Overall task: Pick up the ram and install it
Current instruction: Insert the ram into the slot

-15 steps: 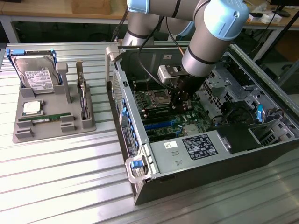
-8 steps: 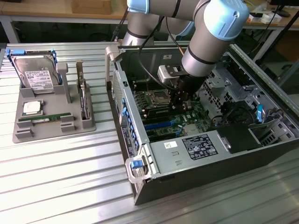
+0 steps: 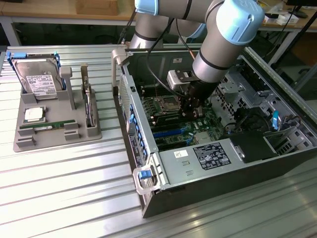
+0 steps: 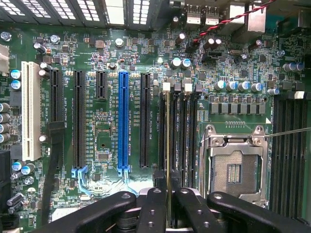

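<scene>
Ribbed aluminium surface [image 3: 64, 168] carries an open black computer case [image 3: 163, 198] across the exterior view's centre and right. Inside it, the black pincer [image 4: 169, 192] is clamped on the thin green ram stick [image 4: 168, 141], which is seen edge-on. The stick is apparently over the black memory slots [image 4: 187, 131] beside the silver processor socket [image 4: 234, 167].

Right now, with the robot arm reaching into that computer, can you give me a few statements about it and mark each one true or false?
1. The gripper holds a thin memory stick over the long slots. True.
2. The processor socket is empty. True.
3. The hard drive sits inside the computer case. False: it stands in the gray tray outside it.
4. The computer case is closed. False: its side is open.
</scene>
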`<state>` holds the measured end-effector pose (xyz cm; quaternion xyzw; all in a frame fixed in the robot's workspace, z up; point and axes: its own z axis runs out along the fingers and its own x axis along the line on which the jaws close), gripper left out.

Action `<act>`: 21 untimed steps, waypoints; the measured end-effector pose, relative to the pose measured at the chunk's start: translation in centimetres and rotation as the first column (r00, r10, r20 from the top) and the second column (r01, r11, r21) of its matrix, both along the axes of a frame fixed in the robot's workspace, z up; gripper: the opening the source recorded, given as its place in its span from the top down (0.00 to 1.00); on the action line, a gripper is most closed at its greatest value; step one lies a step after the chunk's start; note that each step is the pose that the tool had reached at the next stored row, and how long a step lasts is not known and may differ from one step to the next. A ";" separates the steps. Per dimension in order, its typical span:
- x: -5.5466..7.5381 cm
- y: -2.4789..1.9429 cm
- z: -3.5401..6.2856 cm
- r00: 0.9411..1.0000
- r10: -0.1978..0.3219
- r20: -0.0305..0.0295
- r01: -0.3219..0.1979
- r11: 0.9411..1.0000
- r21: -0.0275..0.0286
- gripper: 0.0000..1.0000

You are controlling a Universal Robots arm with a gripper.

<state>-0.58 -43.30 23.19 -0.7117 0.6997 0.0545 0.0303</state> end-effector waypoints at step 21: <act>0.0 -0.07 0.02 1.000 0.000 0.000 0.000 1.000 0.031 0.87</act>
